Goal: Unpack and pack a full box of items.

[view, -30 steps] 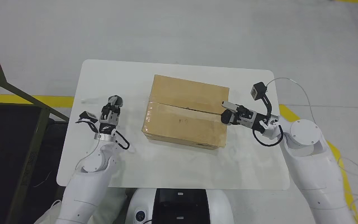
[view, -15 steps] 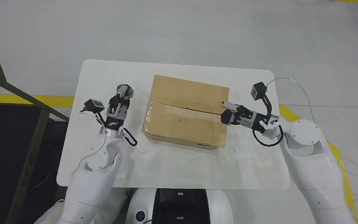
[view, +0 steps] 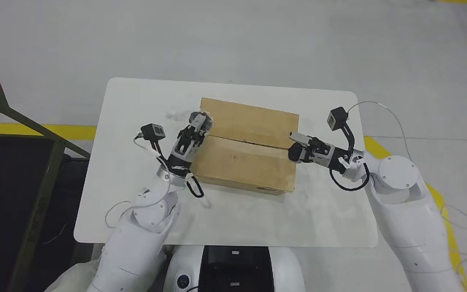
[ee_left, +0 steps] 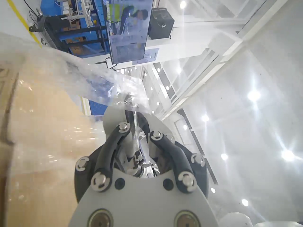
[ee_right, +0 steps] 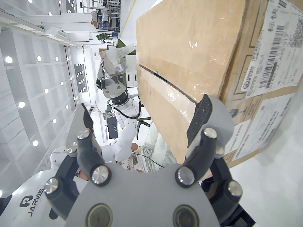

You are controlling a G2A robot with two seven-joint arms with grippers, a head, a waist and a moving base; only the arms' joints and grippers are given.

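- The brown cardboard box (view: 248,150) is sitting mid-table on the white rounded tabletop (view: 131,102).
- The left gripper (view: 198,123) is pinching a strip of clear packing tape (ee_left: 94,81) at the box's left top edge.
- The right gripper (view: 295,146) is hanging spread wide at the box's right edge.
- Grey floor (view: 219,36) with a yellow line (view: 44,130) is surrounding the table.
- A hanging screen (ee_left: 127,27) is glowing overhead.

The left gripper (ee_left: 132,113) is seen with its fingers pressed together on the crumpled end of a strip of clear tape (ee_left: 94,81), which is stretched from the fingertips across to the cardboard box (ee_left: 42,124). The brown face of the box is covered by a glossy clear layer and lies just beside the gripper. Behind them, a hanging screen (ee_left: 127,27), a black unit (ee_left: 161,23) just beside it, blue shelves (ee_left: 68,17) and bright ceiling lights (ee_left: 253,95) are shown.
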